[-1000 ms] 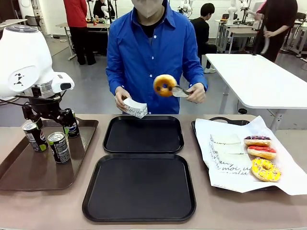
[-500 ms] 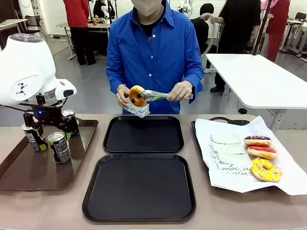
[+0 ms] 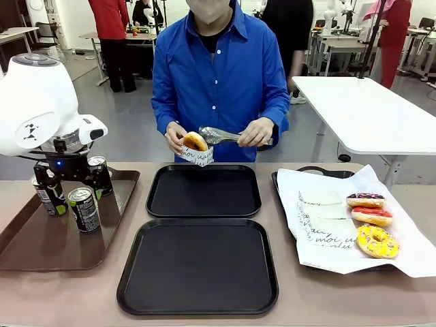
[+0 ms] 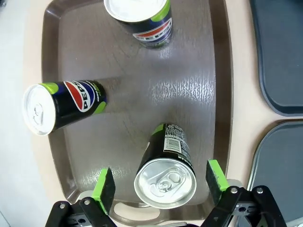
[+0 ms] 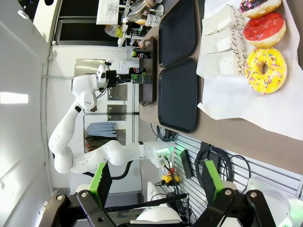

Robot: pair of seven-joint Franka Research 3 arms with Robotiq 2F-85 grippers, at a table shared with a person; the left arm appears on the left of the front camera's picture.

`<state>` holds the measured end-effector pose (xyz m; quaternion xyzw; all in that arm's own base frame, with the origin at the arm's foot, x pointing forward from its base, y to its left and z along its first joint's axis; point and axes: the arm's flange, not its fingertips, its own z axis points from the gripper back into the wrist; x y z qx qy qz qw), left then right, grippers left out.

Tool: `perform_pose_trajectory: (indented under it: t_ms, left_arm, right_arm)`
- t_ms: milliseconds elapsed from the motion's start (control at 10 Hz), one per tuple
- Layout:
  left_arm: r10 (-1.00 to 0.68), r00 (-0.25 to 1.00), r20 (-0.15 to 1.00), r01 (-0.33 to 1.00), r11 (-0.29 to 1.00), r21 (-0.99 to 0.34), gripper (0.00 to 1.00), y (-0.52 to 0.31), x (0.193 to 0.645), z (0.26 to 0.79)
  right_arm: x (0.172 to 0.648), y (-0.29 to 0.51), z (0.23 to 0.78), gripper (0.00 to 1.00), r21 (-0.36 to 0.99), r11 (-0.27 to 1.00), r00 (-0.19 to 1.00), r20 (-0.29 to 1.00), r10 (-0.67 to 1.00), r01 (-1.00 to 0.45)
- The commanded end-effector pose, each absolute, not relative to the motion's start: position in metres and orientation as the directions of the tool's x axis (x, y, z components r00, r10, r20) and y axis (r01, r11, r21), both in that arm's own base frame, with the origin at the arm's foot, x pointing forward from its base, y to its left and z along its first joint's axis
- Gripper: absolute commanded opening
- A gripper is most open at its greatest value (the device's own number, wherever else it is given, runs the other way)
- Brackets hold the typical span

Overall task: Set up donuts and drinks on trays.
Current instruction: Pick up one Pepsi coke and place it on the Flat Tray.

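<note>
Left end effector [image 4: 160, 178] hangs open, straddling an upright can [image 4: 166, 163].

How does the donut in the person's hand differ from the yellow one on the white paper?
The golden donut is plain glazed; the yellow donut carries coloured sprinkles. The golden donut stands half tucked in a lettered paper sleeve held in the person's hand; the yellow donut lies flat and bare on the white paper. Shared: neither is on the black trays yet.
</note>
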<state>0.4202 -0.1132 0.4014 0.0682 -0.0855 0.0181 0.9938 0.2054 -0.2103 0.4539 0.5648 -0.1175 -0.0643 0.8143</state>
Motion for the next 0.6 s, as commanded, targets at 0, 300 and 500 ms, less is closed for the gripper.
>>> perform_pose_trajectory:
  t_ms: [0,300,500]
  left_arm:
    - [0.051,0.984,0.172,-0.077,0.986,0.15,1.0,-0.1174,0.4205,0.384]
    - [0.074,0.98,0.185,-0.097,0.988,0.121,1.0,-0.1189,0.4217,0.3785]
    - [0.107,0.967,0.23,-0.128,0.989,0.076,0.94,-0.1193,0.4267,0.3757]
  right_arm:
    - [0.2052,-0.212,0.4524,1.0,0.94,0.336,0.962,0.138,-0.235,-0.053]
    - [0.2052,-0.212,0.4524,1.0,0.94,0.336,0.962,0.138,-0.235,-0.053]
    - [0.2052,-0.212,0.4524,1.0,0.94,0.336,0.962,0.138,-0.235,-0.053]
